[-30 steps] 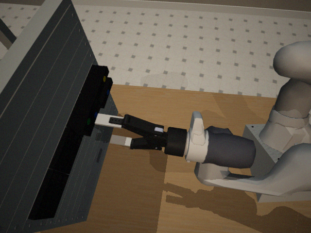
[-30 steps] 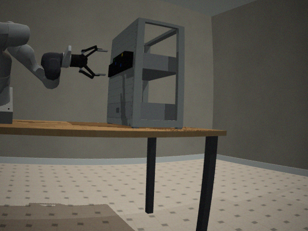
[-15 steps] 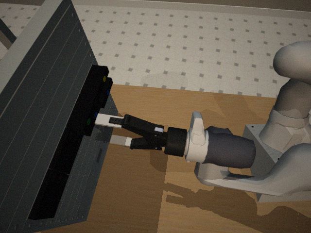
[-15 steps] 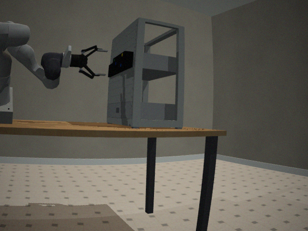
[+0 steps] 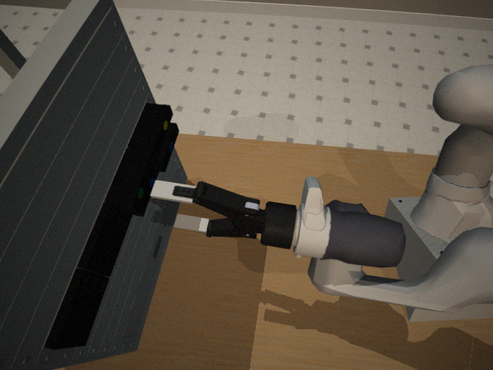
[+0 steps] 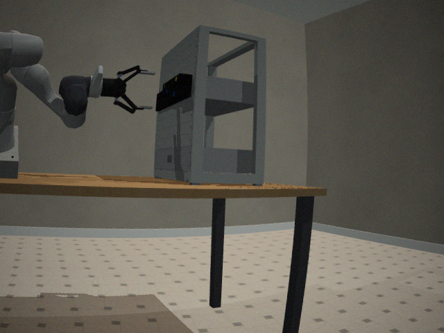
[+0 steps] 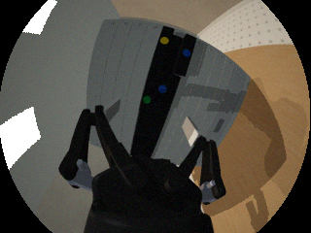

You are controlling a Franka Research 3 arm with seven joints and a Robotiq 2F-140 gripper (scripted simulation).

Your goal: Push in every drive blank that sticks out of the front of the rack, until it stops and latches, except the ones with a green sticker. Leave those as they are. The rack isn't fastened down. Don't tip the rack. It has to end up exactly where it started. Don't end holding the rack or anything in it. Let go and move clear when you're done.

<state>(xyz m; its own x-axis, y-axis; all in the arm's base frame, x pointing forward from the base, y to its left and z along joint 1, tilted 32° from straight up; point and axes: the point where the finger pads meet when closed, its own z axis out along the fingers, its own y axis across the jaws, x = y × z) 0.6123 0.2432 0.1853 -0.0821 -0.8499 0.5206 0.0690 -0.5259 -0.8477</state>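
Rack [image 5: 51, 167] [image 6: 198, 107] [image 7: 121, 63], big and gray, stands up straight on the brown tabletop [image 5: 206, 318] [image 6: 107, 189] [image 7: 282, 83]. It is on the left in the top view and on the right of the arm [image 5: 358, 239] [image 6: 75, 96] in the exterior view. Black drive blanks sit in a band across its front.

4 round stickers show on them: 1 yellow sticker [image 5: 166, 125] [image 6: 175, 78] [image 7: 164, 40], 1 green sticker [image 5: 139, 193] [image 6: 164, 86] [image 7: 147, 99] and 2 blue ones. The first blue sticker [image 5: 171, 146] [image 6: 173, 94] [image 7: 187, 52] is near the yellow one, and its blank sticks out. The blanks with the yellow and green stickers poke out too. The second blue sticker [image 5: 152, 182] [image 6: 166, 91] [image 7: 162, 88] is close to the green one. I cannot tell how far its blank sticks out, as a finger hides part of it from the top.

The claw [image 5: 165, 205] [image 6: 153, 90] [image 7: 153, 113] is wide open and let go of everything. It points at the rack, with 1 finger above the other, near the black blanks. I cannot tell if a fingertip touches them.

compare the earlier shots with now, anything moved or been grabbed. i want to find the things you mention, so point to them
Nothing visibly changed: the open gripper [image 5: 182, 206] [image 6: 150, 90] [image 7: 153, 113] holds the same place before the rack [image 5: 63, 131] [image 6: 198, 143] [image 7: 117, 63], gripping nothing, and the stickered blanks and rack look as they did.
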